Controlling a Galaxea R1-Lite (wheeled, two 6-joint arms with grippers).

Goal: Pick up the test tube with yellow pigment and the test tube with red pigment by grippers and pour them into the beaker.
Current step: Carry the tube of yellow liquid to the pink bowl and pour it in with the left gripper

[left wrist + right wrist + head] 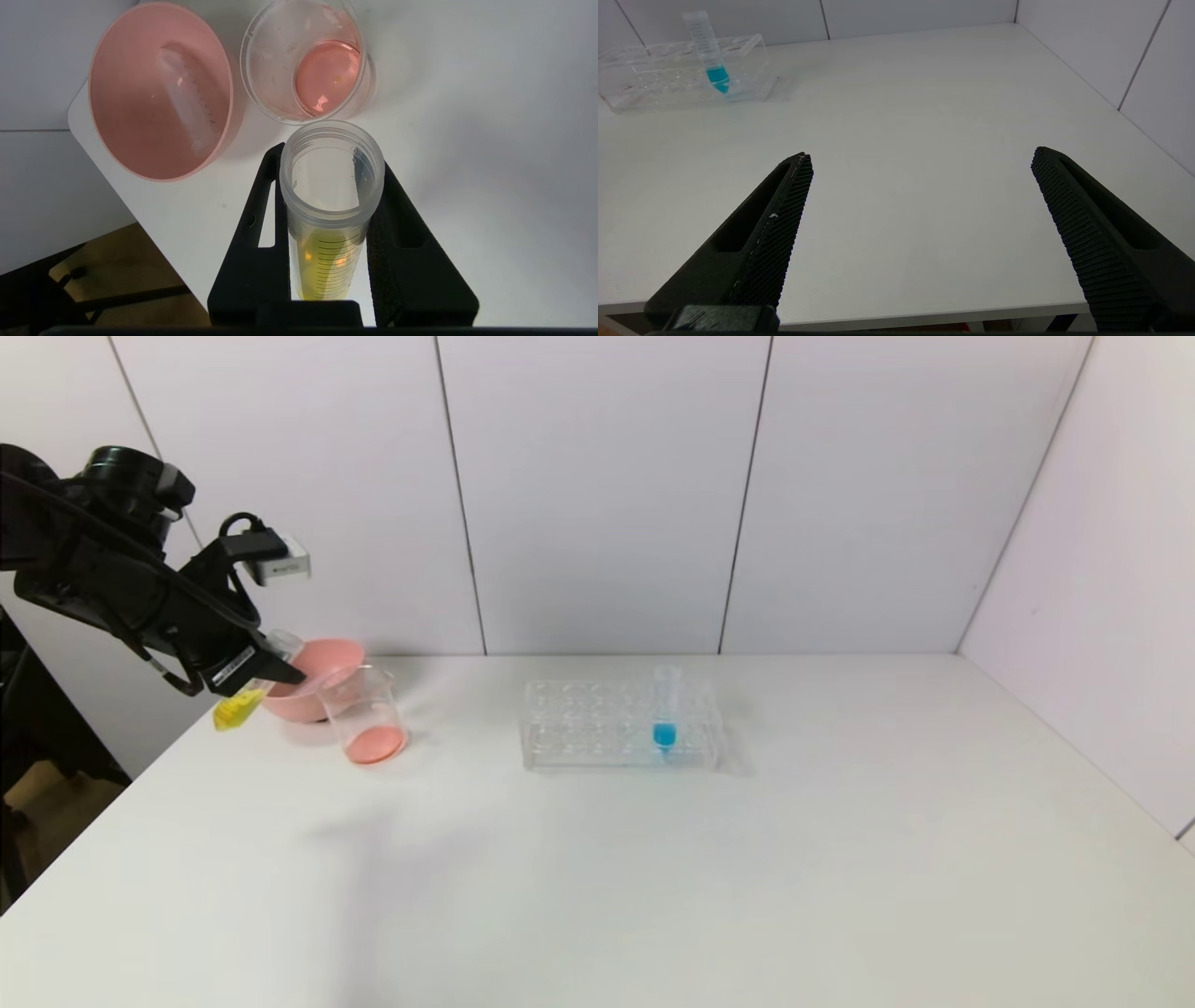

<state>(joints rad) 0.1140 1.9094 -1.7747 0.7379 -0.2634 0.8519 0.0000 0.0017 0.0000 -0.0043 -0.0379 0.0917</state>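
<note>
Pink bowl: far left of white table, 1 clear empty tube lying inside.
Clear rack: mid-table, holding 1 blue-liquid tube upright.

The head camera looks forward and down over the white table from far. The left wrist camera looks straight down, very near the beaker. The right wrist camera looks low across the table; it shares the tube rack with the head view.

The white table carries a pink bowl, the beaker and a clear rack.
</note>
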